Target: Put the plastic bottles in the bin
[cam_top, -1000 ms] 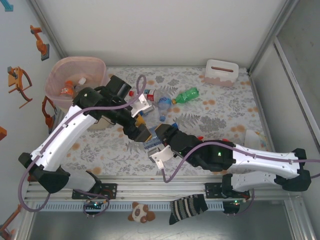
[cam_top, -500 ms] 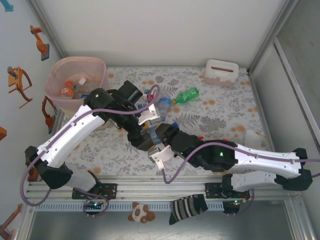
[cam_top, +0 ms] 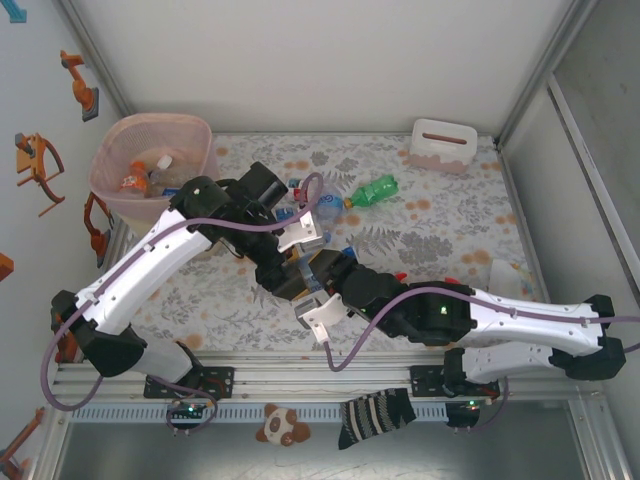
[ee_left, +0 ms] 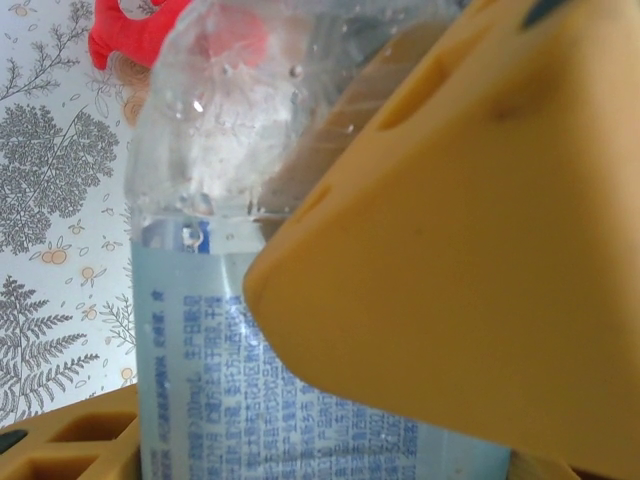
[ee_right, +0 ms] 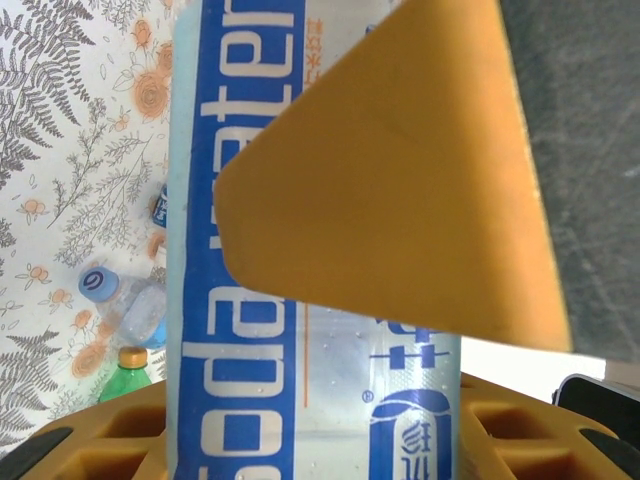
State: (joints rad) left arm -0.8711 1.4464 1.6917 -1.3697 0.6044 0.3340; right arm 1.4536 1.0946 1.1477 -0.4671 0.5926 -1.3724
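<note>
A clear bottle with a blue label (cam_top: 307,281) is held up over the middle of the table where both grippers meet. My right gripper (cam_top: 322,272) is shut on it; the label reading "soda" (ee_right: 240,400) runs between its yellow fingers (ee_right: 400,180). My left gripper (cam_top: 290,275) has a finger on either side of the same bottle (ee_left: 200,330), at its labelled part; whether they press it is unclear. The pink bin (cam_top: 115,140) stands at the far left with bottles (cam_top: 135,178) inside. A green bottle (cam_top: 375,188) and a clear blue-capped one (cam_top: 325,205) lie beyond the grippers.
A white slotted box (cam_top: 441,145) stands at the back right. A red plush toy (ee_left: 130,30) lies on the flowered cloth below the left wrist. Metal frame rails edge the table, and the left arm reaches across in front of the bin.
My left gripper has swung in from the left and brought its fingers in around the bottle. The right gripper has stayed where it was, still holding the bottle.
</note>
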